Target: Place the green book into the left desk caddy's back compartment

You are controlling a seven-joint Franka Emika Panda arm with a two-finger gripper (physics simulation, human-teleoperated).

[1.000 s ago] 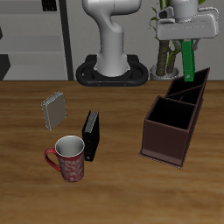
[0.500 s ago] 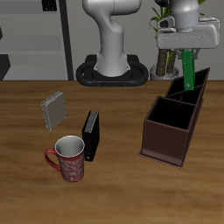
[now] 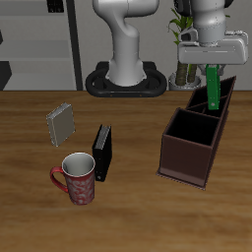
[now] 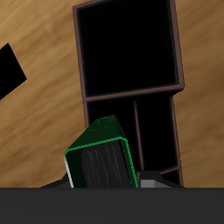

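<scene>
Only wrist view shows green book [image 4: 103,157] above back compartment [image 4: 131,131].

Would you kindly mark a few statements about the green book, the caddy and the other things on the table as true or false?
1. The hand holds the green book upright above the caddy. True.
2. The green book lies flat on the table. False: it hangs in the hand, clear of the table.
3. The mug stands nearer the table's front edge than the black book. True.
4. The grey book is inside the caddy's large square section. False: it stands on the table, apart from the caddy.
</scene>
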